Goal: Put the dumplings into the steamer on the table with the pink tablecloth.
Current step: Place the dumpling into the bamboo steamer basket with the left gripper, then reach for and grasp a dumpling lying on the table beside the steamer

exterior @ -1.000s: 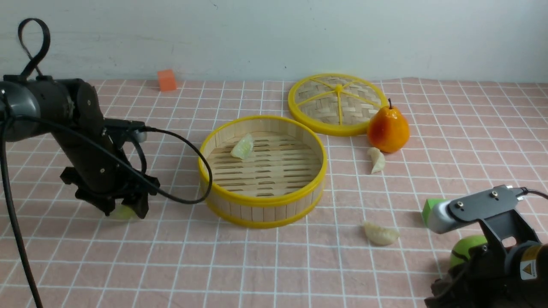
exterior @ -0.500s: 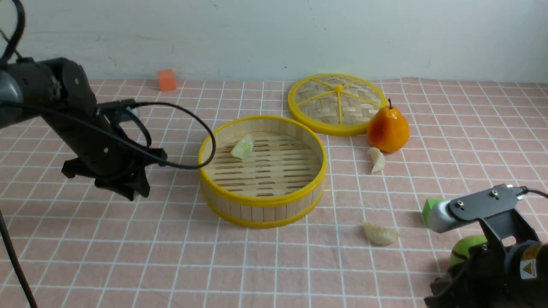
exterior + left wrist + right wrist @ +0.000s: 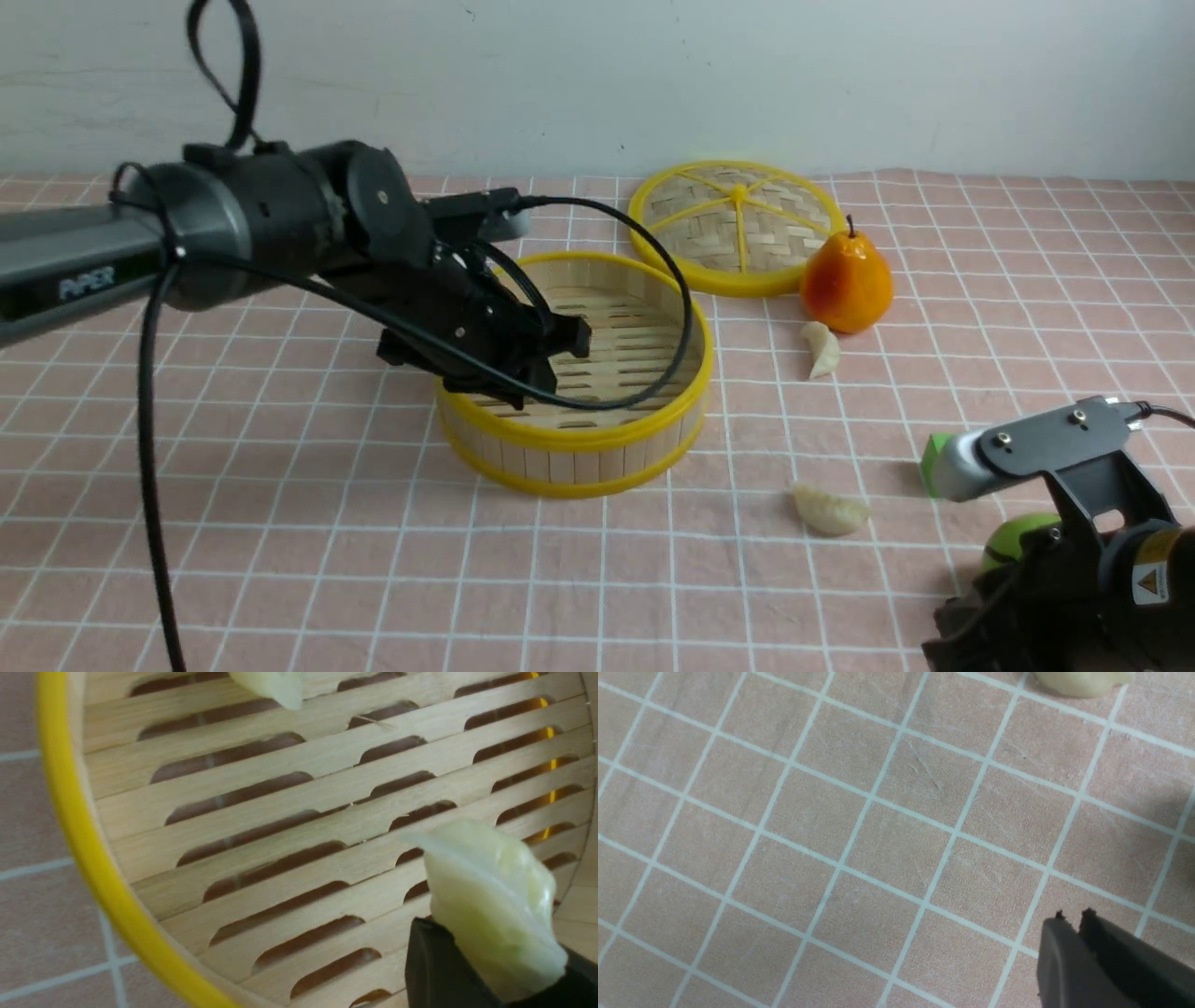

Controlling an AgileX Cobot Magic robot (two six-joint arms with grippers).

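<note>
The steamer (image 3: 579, 439) stands mid-table on the pink tablecloth (image 3: 280, 523). My left gripper (image 3: 553, 359) hangs over its slatted floor, shut on a pale green dumpling (image 3: 490, 891), which the arm hides in the front view. A second green dumpling (image 3: 273, 683) lies on the steamer floor (image 3: 280, 812) farther in. Two cream dumplings lie on the cloth, one by the pear (image 3: 822, 348) and one in front of the steamer to the right (image 3: 831, 511). My right gripper (image 3: 1073, 915) is shut and empty, low over the cloth at the near right, with a cream dumpling (image 3: 1083, 679) ahead of it.
The woven yellow-spoked lid (image 3: 738, 224) lies behind the steamer to the right, with an orange pear (image 3: 847, 280) at its edge. A green cube (image 3: 936, 457) and a green ball (image 3: 1013, 546) sit close to my right arm (image 3: 1074, 467). The left arm's cable (image 3: 672, 317) loops over the steamer.
My left gripper lifted the green dumpling off the cloth left of the steamer and carried it right, over the steamer floor. The right arm has barely moved.
</note>
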